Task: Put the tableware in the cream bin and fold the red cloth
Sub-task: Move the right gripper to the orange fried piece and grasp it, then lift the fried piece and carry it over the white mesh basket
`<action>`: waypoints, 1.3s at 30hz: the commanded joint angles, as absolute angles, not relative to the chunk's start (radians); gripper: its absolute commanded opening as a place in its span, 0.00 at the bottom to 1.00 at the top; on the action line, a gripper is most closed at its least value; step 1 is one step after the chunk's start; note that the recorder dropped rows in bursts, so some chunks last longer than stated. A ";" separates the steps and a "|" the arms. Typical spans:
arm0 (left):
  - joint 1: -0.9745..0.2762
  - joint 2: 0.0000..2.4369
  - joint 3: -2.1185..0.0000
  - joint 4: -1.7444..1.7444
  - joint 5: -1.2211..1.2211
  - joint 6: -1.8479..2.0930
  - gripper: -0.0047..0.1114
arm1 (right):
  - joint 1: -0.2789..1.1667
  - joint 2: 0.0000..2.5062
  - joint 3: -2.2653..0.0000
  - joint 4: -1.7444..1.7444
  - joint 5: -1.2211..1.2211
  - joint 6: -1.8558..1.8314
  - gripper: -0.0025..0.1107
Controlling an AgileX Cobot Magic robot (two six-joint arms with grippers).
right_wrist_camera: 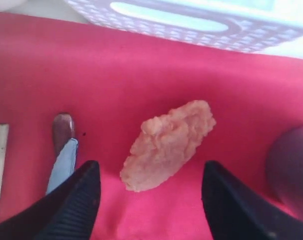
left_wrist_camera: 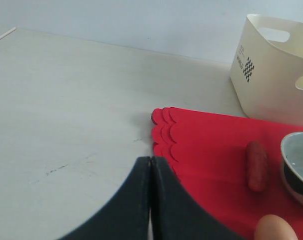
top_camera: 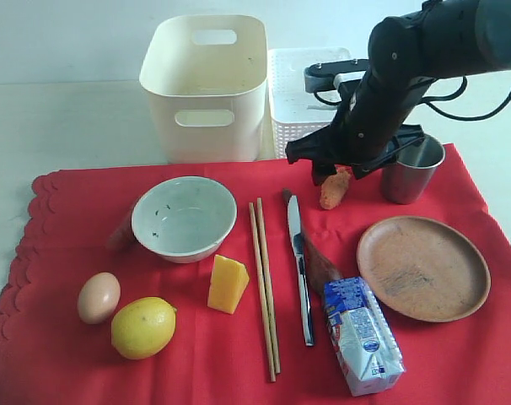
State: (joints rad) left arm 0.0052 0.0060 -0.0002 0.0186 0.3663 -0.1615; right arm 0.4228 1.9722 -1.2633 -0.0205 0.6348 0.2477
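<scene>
The left claw point(left_wrist_camera: 150, 200) is hanging closed above the tabletop point(left_wrist_camera: 66, 100), near the scalloped edge of the red cloth point(top_camera: 78, 219); the bowl point(top_camera: 184, 218), chopsticks point(top_camera: 264, 287) and knife point(top_camera: 299, 270) are lying on the cloth, in front of the cream bin point(top_camera: 205, 89); the right claw point(right_wrist_camera: 151, 167) is standing open, its fingers either side of a fried nugget point(right_wrist_camera: 166, 145); the cup point(top_camera: 411, 169) and plate point(top_camera: 422, 267) are sitting further right.

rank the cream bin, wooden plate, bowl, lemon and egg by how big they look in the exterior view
1. cream bin
2. round wooden plate
3. pale green-white bowl
4. lemon
5. egg

The bin stands farthest back yet still looks largest, so its place is safe.
</scene>
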 commanded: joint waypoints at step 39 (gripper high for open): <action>-0.001 0.000 0.000 0.019 0.360 -0.157 0.04 | 0.424 2.034 -1.275 -0.059 0.585 0.361 0.03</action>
State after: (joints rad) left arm 0.0052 0.0060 -0.0002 0.0186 0.3663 -0.1591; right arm 0.4228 2.0475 -1.2726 -0.0563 0.5816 0.3618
